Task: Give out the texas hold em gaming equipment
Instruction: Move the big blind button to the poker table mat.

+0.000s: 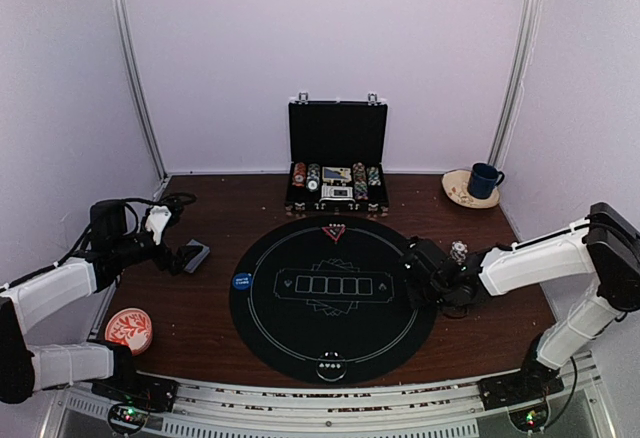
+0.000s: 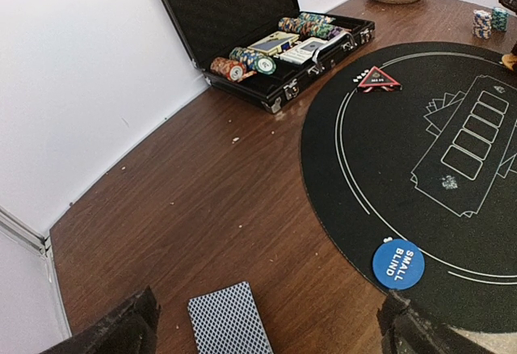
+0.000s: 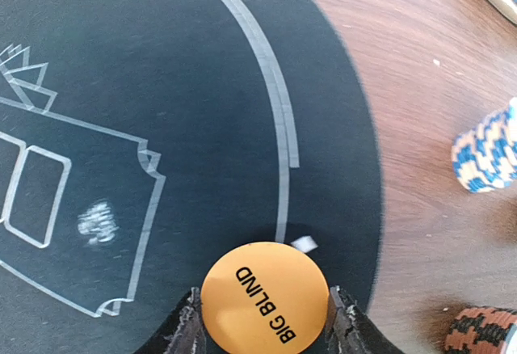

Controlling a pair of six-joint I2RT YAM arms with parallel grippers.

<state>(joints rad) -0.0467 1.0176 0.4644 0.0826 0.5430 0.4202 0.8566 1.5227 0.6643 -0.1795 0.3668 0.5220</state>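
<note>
Dark wood covers the table (image 1: 230, 218), with white walls behind. At far left the left hand (image 1: 172, 251) hangs with its fingers wide apart and nothing between them, the card deck (image 1: 195, 255) lying just beside it. On the black mat (image 1: 300, 338) the blue disc (image 1: 242, 281) sits at the left rim. Further right, the right hand (image 1: 415, 258) is clamped on the orange disc (image 3: 265, 299) (label up) at the mat's right rim; whether it rests on the felt I cannot tell. To place it well, keep it flat, lower it straight, and part the fingers without dragging. The mat's edge lies just to the right, and 2 chip stacks (image 3: 489, 156) stand near on bare wood, so drawing back toward the open mat centre looks safer.
</note>
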